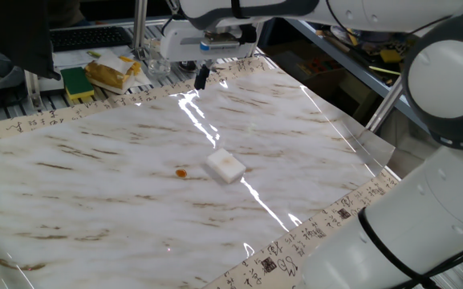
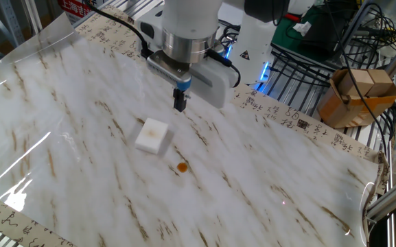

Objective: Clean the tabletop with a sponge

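One marble-look surface point(image 1: 119, 185) fills both views, glossy white with brown streaks and edged by a beige band point(image 1: 22, 126) printed with black characters. In the one fixed view, going from the left, a single green-and-yellow sponge point(image 1: 77, 82) sits off the sheet on the metal rack behind the band, and just beside it lies one crumpled yellowish wrapper point(image 1: 112, 73). Further right, one small orange spot point(image 1: 181, 172) marks the sheet near its middle, and just to the right of it, apart from it, rests the one white sponge point(image 1: 225, 166), a soft rectangular block with a faint yellowish patch on its top face, lying flat and alone. Above the far edge of the surface hangs the single hand point(image 1: 201, 79) of the Franka arm, pointing down, well apart from the white sponge; its two dark fingers are pressed together with nothing between them. In the other fixed view the order reverses: the white sponge point(image 2: 152, 135) lies to the left, the orange spot point(image 2: 182, 167) sits lower and to its right, and the hand point(image 2: 180, 103) hovers above and to the right of the sponge, well apart from it, fingers together and empty. At the far right of this view, off the surface, stands one brown cardboard box point(image 2: 354, 97) among cables and metal rails.
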You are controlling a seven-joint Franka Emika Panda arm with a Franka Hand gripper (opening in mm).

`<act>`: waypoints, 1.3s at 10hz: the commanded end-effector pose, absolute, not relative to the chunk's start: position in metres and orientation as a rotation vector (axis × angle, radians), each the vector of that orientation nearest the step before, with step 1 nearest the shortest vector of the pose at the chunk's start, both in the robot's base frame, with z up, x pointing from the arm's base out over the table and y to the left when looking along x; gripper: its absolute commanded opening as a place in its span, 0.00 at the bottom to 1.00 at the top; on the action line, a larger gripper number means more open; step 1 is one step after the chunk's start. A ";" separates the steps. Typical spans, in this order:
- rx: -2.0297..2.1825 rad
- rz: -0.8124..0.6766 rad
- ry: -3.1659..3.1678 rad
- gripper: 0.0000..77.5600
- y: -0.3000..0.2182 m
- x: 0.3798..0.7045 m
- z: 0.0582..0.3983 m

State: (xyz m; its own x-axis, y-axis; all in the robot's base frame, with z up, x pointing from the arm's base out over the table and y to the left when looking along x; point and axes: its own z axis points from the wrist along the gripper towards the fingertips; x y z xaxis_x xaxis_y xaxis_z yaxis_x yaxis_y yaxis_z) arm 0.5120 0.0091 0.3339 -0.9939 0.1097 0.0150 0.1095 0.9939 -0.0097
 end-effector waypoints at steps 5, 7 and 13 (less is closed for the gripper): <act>-0.183 0.038 -3.133 0.00 0.003 0.521 0.322; -0.142 0.043 -3.133 0.00 -0.002 0.529 0.307; -0.036 0.019 -3.177 0.00 -0.029 0.550 0.220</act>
